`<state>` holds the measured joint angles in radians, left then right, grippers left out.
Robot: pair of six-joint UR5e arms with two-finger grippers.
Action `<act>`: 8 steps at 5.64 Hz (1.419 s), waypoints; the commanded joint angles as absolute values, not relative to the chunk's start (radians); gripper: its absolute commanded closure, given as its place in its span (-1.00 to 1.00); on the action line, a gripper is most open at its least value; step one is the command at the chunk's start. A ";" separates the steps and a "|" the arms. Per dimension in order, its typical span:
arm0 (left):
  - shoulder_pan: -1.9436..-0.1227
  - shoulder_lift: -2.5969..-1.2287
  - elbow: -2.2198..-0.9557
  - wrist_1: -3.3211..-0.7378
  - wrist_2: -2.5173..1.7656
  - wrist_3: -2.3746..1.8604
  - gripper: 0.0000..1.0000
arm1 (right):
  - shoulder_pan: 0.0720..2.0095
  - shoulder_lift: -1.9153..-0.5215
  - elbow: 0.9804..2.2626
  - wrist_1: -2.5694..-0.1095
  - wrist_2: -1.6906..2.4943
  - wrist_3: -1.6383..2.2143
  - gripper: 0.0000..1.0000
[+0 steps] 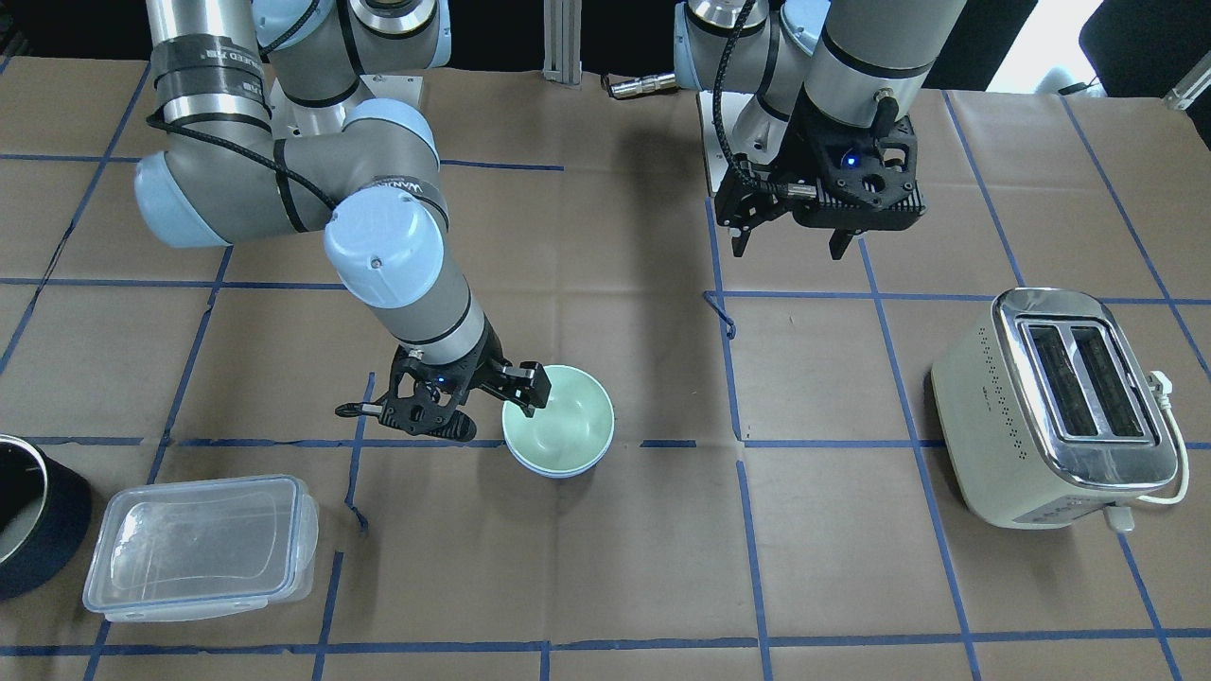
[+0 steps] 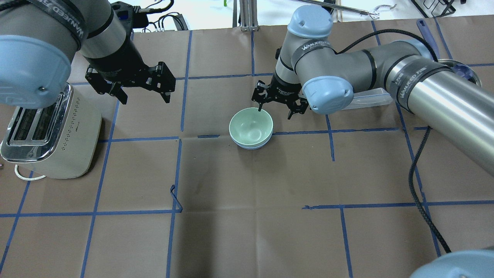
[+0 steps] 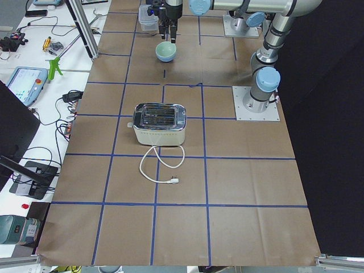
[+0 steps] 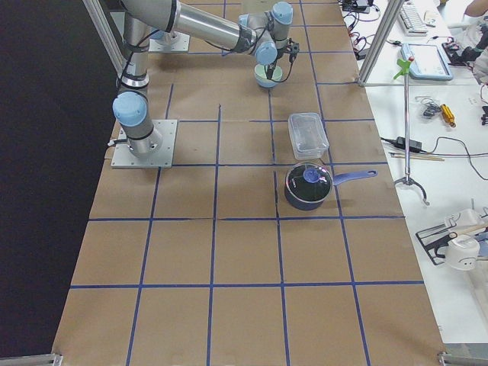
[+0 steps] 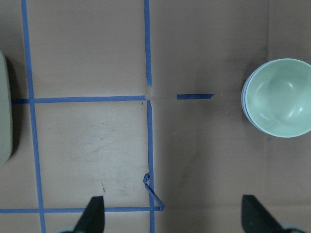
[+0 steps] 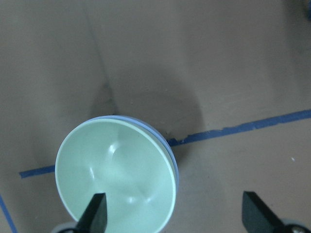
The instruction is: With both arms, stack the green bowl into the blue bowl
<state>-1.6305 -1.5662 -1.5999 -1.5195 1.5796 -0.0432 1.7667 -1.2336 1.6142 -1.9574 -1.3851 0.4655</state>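
The green bowl [image 1: 558, 421] sits nested inside the blue bowl [image 1: 558, 470], of which only a thin rim shows, near the table's middle. In the overhead view the green bowl [image 2: 251, 125] rests in the blue bowl [image 2: 251, 146] too. My right gripper [image 1: 487, 411] is open, with one finger above the green bowl's rim and the other outside it; it holds nothing. The right wrist view shows the green bowl [image 6: 114, 174] below the open fingers. My left gripper [image 1: 787, 251] is open and empty, raised well away from the bowls. The left wrist view shows the stack [image 5: 281, 97] far off.
A cream toaster [image 1: 1055, 407] stands on my left side, its cord trailing. A clear lidded container [image 1: 199, 544] and a dark pot [image 1: 28, 511] sit on my right side. Blue tape lines cross the brown paper table [image 1: 605, 586].
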 commanded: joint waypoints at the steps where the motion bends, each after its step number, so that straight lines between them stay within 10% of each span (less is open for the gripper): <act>1: -1.631 -1.566 -1.598 -1.520 1.578 -0.044 -0.98 | 1.682 -1.401 1.490 -1.569 -1.403 0.332 -1.00; 8: -1.631 -1.566 -1.600 -1.520 1.577 -0.044 -0.98 | 1.595 -1.555 1.482 -1.353 -1.560 0.184 -1.00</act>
<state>-1.6306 -1.5655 -1.5999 -1.5202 1.5778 -0.0445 1.5942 -1.5564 1.4809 -1.3505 -1.5623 0.1849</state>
